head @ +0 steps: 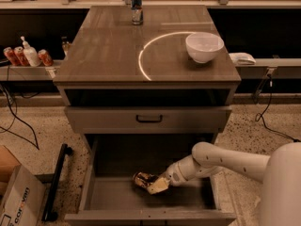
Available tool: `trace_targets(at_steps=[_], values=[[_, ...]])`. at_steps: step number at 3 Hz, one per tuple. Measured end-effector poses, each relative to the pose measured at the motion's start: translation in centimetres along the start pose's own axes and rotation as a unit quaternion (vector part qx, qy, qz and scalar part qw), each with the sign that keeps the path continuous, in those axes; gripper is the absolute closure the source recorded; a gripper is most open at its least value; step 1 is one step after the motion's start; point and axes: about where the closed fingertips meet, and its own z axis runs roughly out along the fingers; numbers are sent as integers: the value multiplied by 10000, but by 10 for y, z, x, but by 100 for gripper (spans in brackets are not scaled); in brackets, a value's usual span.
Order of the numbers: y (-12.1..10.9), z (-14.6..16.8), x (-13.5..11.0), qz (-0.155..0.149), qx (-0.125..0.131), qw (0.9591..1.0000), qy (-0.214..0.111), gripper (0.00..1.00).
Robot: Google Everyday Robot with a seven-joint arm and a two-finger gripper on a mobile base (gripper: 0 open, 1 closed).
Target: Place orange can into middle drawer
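The orange can (142, 179) is shiny golden-orange and lies on its side low inside the middle drawer (108, 199), which is pulled fully open at the cabinet's bottom. My gripper (155, 184) reaches in from the right on a white arm and is opening around the can's right end, just above the drawer's flat floor. Part of the can is hidden behind the fingers.
A white bowl (204, 46) and a slim blue-and-silver can (136, 5) stand on the cabinet top. A shallower drawer front with a black handle (149, 119) sits above the open drawer. Red cans (14, 55) and a bottle stand on the left shelf. A cardboard box (14, 197) is on the floor left.
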Motion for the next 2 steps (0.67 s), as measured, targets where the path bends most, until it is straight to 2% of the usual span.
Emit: trace_targets(at_steps=[2], values=[[2,3,0,-13,-35,10000,15,6]])
